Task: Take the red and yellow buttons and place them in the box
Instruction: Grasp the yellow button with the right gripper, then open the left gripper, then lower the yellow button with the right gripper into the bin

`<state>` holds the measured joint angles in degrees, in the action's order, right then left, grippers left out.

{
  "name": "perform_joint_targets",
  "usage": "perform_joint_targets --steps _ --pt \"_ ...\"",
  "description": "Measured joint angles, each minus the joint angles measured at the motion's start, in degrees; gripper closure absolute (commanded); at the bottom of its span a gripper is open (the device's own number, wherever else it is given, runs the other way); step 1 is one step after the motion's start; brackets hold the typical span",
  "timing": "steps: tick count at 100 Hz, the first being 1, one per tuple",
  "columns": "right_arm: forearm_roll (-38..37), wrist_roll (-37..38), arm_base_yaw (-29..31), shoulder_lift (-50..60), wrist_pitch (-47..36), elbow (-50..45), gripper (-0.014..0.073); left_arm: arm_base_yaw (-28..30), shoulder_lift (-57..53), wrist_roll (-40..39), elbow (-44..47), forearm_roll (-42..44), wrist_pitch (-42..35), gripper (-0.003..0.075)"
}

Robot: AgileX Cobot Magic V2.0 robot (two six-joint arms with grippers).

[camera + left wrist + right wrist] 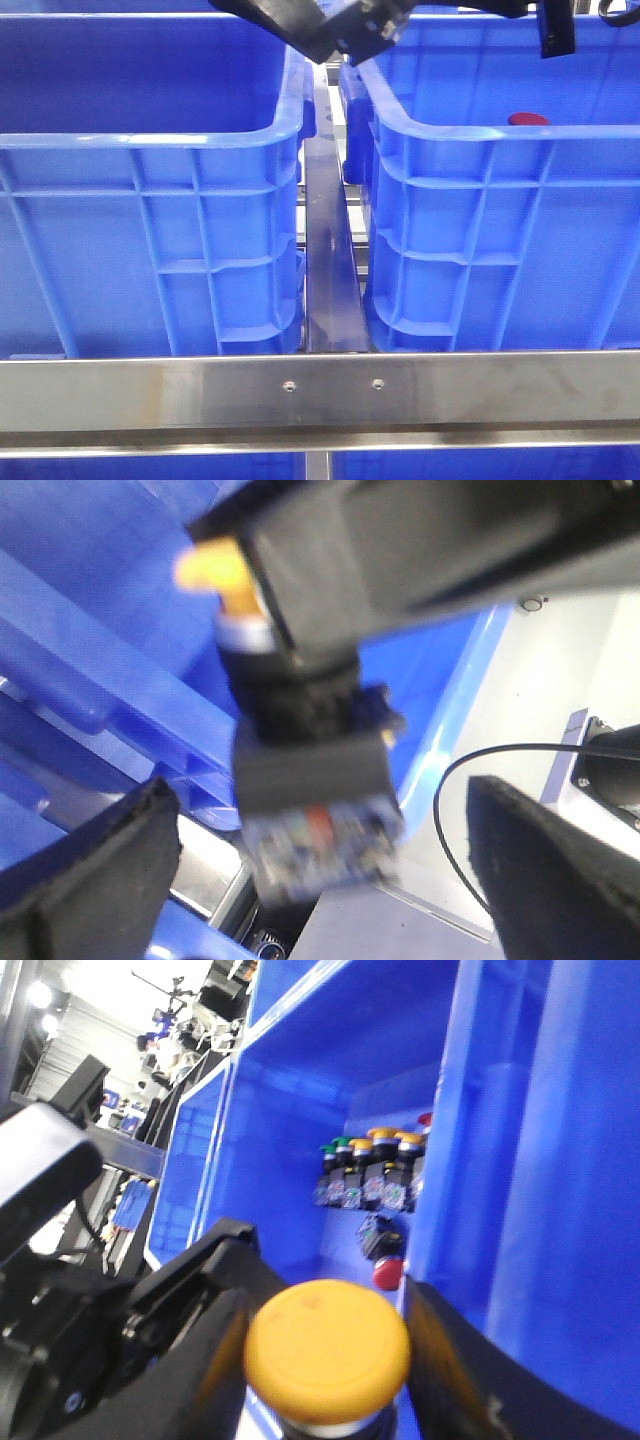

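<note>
A yellow button (327, 1350), a broad domed cap on a dark body, sat low in the centre of the right wrist picture, pinched between the two dark fingers (200, 1330) of the right tool (330, 1360). In the left wrist picture the same piece showed in the upper middle: a yellow cap (210, 568) at the upper left, and beneath it a dark switch body (315, 780) with a blurred contact block, held by a black tool that crossed the top of that frame. The left tool (320, 850) stood spread, its two dark padded fingers (95, 865) far apart at the lower corners, with the switch's contact block, held by the other tool, between them.

In the front picture two blue crates stood side by side on a metal frame; the box (500, 230) filled the right half and the other crate (150, 230) the left. A black arm link (310, 30) hung over the gap between them at the top centre. A red button (528, 119) peeped above the near rim of the box at the upper right. Deep in the right wrist picture, a row of green- and yellow-capped switches (370, 1170) stood against the crate wall, right of centre, with a red-capped one (388, 1272) lying below them.
</note>
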<state>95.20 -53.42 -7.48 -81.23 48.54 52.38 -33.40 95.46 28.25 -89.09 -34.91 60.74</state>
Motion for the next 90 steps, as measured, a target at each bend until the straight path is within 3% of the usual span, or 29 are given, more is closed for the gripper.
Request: perform_joint_targets --steps 27,51,90 --pt "0.11 -4.28 8.79 0.00 -5.64 0.00 0.0426 0.00 0.00 0.00 0.00 0.46 1.34 0.0153" --pt "1.04 -15.50 16.68 0.00 -12.87 0.50 0.0426 0.00 0.00 0.00 0.00 0.60 1.70 0.0154" --pt "5.26 -38.48 18.31 -1.59 -27.92 3.15 0.0453 0.00 0.00 0.00 0.00 0.73 2.25 0.0154"
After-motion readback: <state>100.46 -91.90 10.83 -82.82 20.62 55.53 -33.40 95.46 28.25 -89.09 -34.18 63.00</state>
